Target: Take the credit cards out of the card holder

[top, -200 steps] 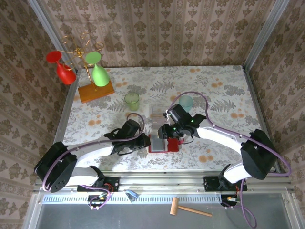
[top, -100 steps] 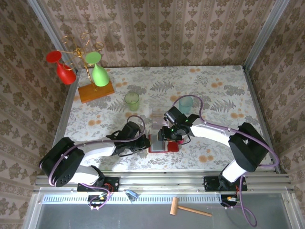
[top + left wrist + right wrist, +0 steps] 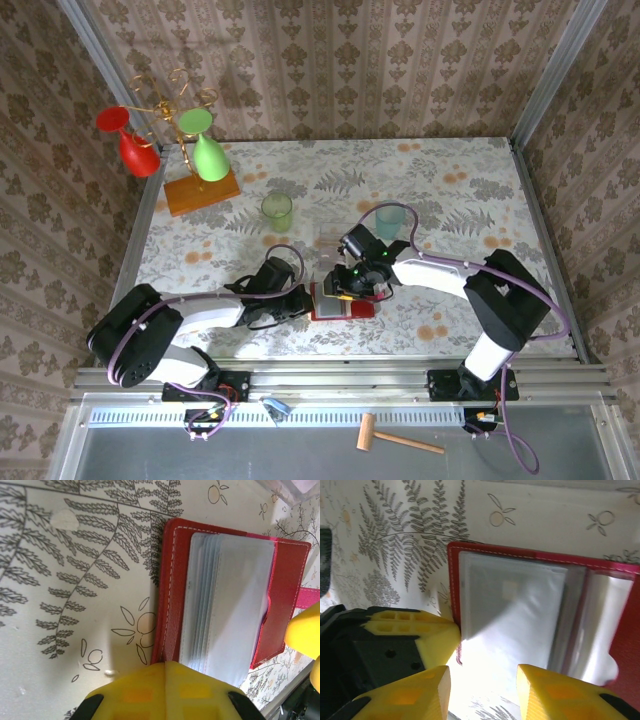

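Floral-print table (image 3: 480, 180), patterned wallpaper walls (image 3: 350, 60). Both arms are stretched low and meet mid-table. Red card holder (image 3: 285, 580) lies open and flat. Left gripper (image 3: 165, 667) is closed, tips touching its edge. Right gripper (image 3: 482, 677) has fingers parted over the clear pockets (image 3: 510, 610).

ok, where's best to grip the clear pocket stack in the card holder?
The fanned free edges of the clear pocket stack, approached from above on the card holder's outer side, away from the red tab. The leaves lie flat and staggered there, so a finger could probably slip under one; the opposite edge looks bound at the fold.
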Motion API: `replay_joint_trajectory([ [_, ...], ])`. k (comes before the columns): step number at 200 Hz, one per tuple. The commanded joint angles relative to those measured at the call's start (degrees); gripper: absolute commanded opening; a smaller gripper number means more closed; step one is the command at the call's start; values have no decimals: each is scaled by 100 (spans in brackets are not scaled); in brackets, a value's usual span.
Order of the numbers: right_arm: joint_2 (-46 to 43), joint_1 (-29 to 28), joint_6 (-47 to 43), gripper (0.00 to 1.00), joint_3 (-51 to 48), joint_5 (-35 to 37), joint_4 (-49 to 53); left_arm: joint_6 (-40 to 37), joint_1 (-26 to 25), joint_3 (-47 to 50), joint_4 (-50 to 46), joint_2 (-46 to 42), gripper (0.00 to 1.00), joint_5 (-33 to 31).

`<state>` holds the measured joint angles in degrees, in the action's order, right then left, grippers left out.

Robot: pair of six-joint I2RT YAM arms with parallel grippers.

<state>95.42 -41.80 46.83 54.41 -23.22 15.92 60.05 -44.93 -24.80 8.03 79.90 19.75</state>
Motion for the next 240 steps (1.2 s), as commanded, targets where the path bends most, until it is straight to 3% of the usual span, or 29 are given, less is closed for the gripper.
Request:
replay_joint_trajectory([
  [1, 178, -30, 185, 39, 20, -278, -260, 25, 45, 111, -129, 70, 7, -50],
  [240, 3, 133, 359, 41, -584, -130, -545, -177, 151, -132, -753, -310, 8, -107],
])
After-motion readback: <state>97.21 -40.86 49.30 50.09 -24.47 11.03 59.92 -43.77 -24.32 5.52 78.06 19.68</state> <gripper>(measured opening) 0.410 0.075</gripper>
